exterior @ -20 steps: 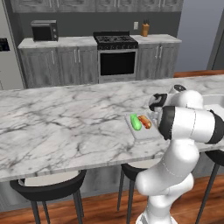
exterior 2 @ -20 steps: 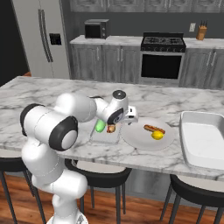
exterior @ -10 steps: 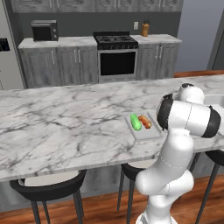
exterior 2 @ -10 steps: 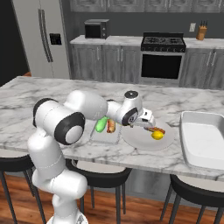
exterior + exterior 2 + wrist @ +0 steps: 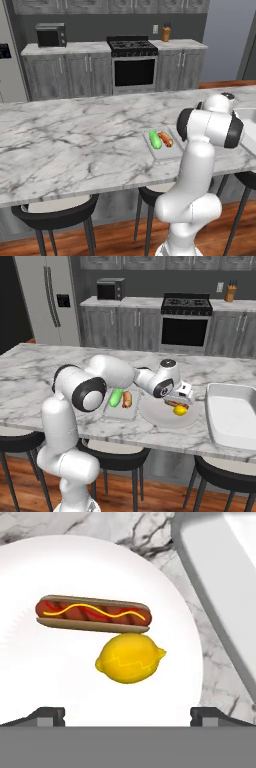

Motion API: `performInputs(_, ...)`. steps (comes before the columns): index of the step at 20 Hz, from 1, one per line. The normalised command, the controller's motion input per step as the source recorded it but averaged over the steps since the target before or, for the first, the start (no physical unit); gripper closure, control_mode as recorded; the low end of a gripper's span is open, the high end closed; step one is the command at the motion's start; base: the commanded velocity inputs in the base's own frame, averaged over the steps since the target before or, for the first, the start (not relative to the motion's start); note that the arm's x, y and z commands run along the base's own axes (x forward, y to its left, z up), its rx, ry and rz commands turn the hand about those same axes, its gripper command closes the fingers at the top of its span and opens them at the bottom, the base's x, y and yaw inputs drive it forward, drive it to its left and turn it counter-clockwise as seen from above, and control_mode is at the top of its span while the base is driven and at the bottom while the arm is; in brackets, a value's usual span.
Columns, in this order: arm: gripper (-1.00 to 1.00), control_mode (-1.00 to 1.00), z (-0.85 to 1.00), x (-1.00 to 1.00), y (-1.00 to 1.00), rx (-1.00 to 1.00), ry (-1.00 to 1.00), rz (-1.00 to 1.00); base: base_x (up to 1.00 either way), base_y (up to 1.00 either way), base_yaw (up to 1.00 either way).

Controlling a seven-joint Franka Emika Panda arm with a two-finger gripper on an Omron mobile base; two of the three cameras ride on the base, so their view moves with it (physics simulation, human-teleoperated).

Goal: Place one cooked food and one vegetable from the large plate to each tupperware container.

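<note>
Marble counter (image 5: 45, 363) bears large tray (image 5: 235, 416) beside plate (image 5: 160, 415).

A home kitchen, rendered rather than filmed. Shown by a black stove (image 5: 187, 318) set between grey cabinets (image 5: 84, 75), a microwave (image 5: 111, 289) on the back counter, a steel fridge (image 5: 47, 301), and a knife block (image 5: 165, 33) beside the stove. Also a marble island (image 5: 75, 145) with dark stools (image 5: 55, 212) tucked beneath, over wood flooring.

Below the gripper (image 5: 128, 714), hot dog (image 5: 93, 614) and lemon (image 5: 130, 658) sit seemingly touching on the large plate (image 5: 40, 677); larger container (image 5: 234, 417) beyond.
</note>
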Motion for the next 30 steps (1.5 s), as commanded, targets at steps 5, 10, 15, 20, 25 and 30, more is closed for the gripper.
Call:
performInputs(5,-1.0,-1.0,-0.23,0.04,-0.2,0.12,0.0,0.0,0.0,0.0,0.0)
performInputs(10,-1.0,-1.0,-0.23,0.37,-0.11,0.1,0.0,0.0,0.0,0.0,0.0)
performInputs(15,-1.0,-1.0,-0.18,0.48,0.0,0.05,0.0,0.0,0.0,0.0,0.0)
performInputs(20,-1.0,-1.0,-0.18,0.04,-0.1,0.03,0.06,-0.01,0.0,0.0,0.0)
performInputs(25,-1.0,-1.0,-0.09,-0.05,-0.08,0.0,0.11,-0.07,0.0,0.0,0.0)
performInputs(30,-1.0,-1.0,0.0,0.0,0.08,0.0,0.03,-0.06,0.0,0.0,0.0)
